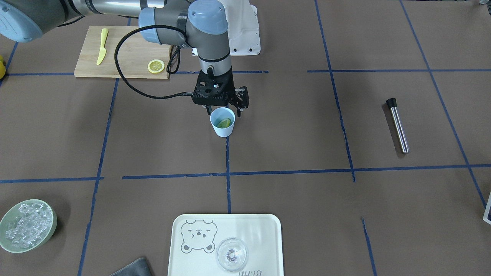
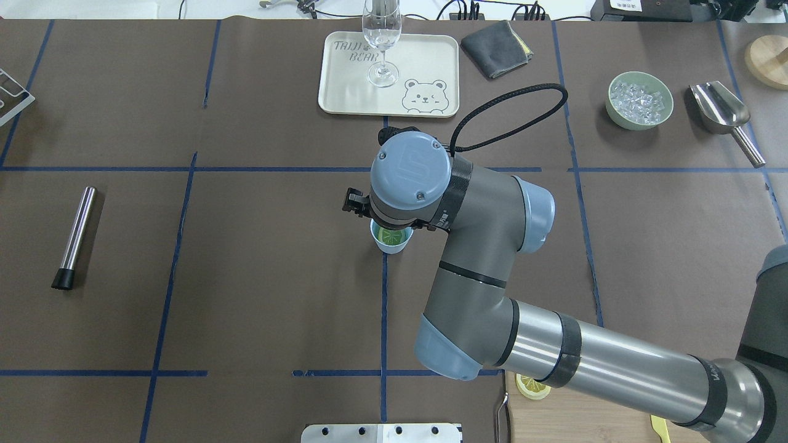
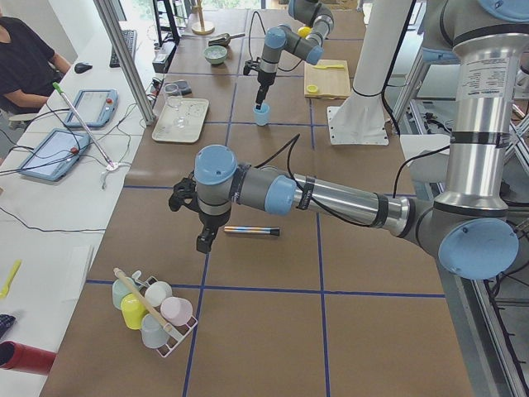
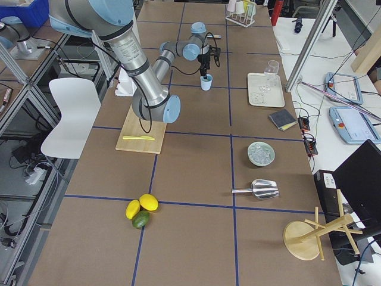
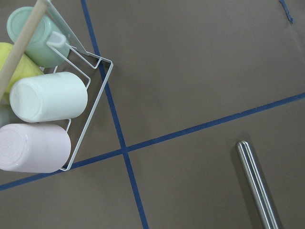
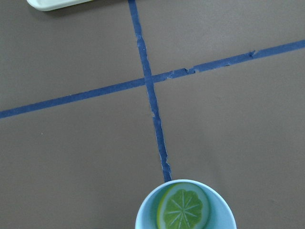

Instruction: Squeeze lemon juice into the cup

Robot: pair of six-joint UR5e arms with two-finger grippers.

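Front view, right gripper: hangs just over the far rim of the cup; its fingers are apart with nothing between them.
Front view, lemon: the slice lies inside the cup, leaning on the wall, directly below the fingers.
Front view, second slice: lies flat on the cutting board, well apart on the robot's right.
Overhead, wrist: covers most of the cup; only the near part of the rim and a piece of the lemon show beneath it.
Left-end view, left gripper: hovers beside the metal rod, well apart from the cup; I cannot tell whether its fingers are together or apart.
Right-end view, arm nearer: the right arm stands straight above the cup, so any reach for the lemon looks like its job.
Left wrist view: shows only the rod and a cup rack, no fingers.
Right wrist view, direction: the lemon's segmented face is turned up; the cup sits at the bottom edge, so the way to the slice is straight down.
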